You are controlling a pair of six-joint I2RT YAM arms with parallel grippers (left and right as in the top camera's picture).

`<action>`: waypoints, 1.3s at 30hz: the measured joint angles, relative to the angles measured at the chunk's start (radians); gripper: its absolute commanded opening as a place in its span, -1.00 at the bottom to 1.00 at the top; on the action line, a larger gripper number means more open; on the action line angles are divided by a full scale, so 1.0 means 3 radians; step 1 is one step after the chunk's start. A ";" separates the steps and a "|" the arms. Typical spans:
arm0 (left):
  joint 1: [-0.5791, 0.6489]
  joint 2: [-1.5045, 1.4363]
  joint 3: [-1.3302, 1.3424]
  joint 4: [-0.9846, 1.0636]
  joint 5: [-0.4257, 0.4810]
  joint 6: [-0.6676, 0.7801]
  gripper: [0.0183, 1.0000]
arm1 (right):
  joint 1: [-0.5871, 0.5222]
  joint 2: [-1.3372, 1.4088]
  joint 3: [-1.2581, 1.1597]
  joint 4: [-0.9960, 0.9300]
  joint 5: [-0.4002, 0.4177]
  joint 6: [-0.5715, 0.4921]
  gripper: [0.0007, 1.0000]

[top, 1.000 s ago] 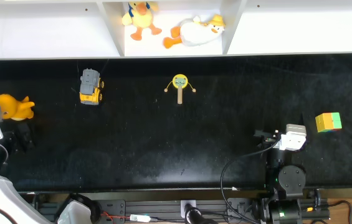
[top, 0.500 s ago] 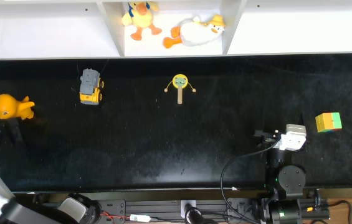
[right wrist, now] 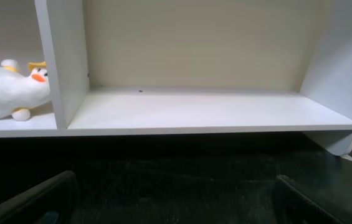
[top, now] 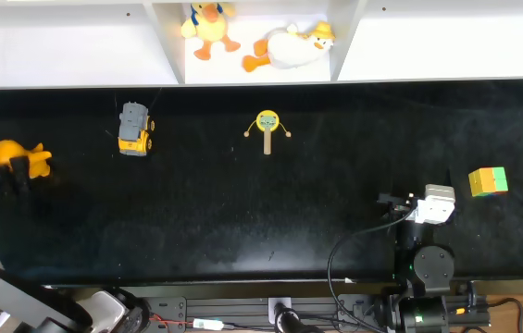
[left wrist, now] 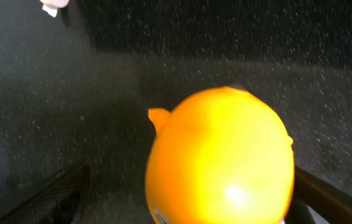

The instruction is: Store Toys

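The round, glossy orange plastic toy (left wrist: 219,162) sits on the black table (left wrist: 70,93) between the released, spread fingers of the left pincer (left wrist: 191,208), which should centre on the widest bulge before clenching gently.

- Top view looks straight down on the black speckled surface (top: 242,213), with the white shelf unit (top: 446,46) along its far edge.
- Left wrist view hangs very close over a rounded orange plastic toy (left wrist: 219,165) at the surface's left edge.
- Right wrist view sits low, facing the shelf; it shares the white plush duck (right wrist: 4,93) with the top view.
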 measured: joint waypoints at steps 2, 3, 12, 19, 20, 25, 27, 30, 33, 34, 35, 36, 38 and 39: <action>0.0000 0.0027 0.0000 0.0025 0.0034 -0.0010 0.28 | 0.0000 0.0000 0.0000 0.0000 0.0000 0.0000 0.99; 0.0000 0.0042 0.0000 0.0032 0.0064 -0.0015 0.13 | 0.0000 0.0000 0.0000 0.0001 -0.0001 0.0000 0.99; 0.0000 0.0062 0.0010 -0.0067 0.0210 -0.0092 -0.92 | 0.0000 0.0000 0.0000 0.0001 0.0000 0.0000 0.99; 0.0000 -0.0409 0.0042 -0.0483 0.0150 -0.0454 -0.94 | 0.0000 0.0000 0.0000 0.0001 -0.0001 0.0000 0.99; 0.0000 -0.0492 0.0100 -0.0599 0.0145 -0.0509 -0.95 | 0.0000 0.0000 0.0000 0.0000 0.0000 0.0000 0.99; -0.0089 -0.0553 0.0609 -0.0949 0.0104 -0.0650 -0.95 | 0.0000 0.0000 0.0000 -0.0001 -0.0001 0.0000 0.99; -0.0201 -0.0477 0.0838 -0.1030 0.0067 -0.0682 -0.96 | 0.0000 0.0000 0.0000 0.0000 0.0000 0.0000 0.99; -0.0415 -0.0268 0.1165 -0.1068 0.0024 -0.0701 -0.96 | 0.0000 0.0000 0.0000 -0.0001 0.0000 -0.0001 0.99; -0.0626 -0.0071 0.1321 -0.1033 -0.0041 -0.0732 -0.96 | 0.0000 0.0000 0.0000 0.0000 -0.0001 0.0000 0.99; -0.0698 -0.0025 0.1328 -0.1007 -0.0078 -0.0772 -0.96 | 0.0000 0.0000 0.0000 0.0001 0.0000 0.0003 0.99; -0.0771 0.0013 0.1328 -0.0985 -0.0137 -0.0814 -0.96 | 0.0000 0.0000 0.0000 -0.0001 0.0000 0.0000 0.99; -0.0830 0.0039 0.1328 -0.0968 -0.0188 -0.0855 -0.96 | 0.0000 0.0000 0.0000 -0.0001 0.0000 0.0000 0.99; -0.0958 0.0070 0.1328 -0.0879 -0.0291 -0.0921 -0.96 | 0.0000 0.0000 0.0000 0.0000 0.0000 0.0001 0.99; -0.1010 0.0072 0.1328 -0.0828 -0.0327 -0.0950 -0.96 | 0.0000 0.0000 0.0000 0.0001 0.0000 0.0000 0.99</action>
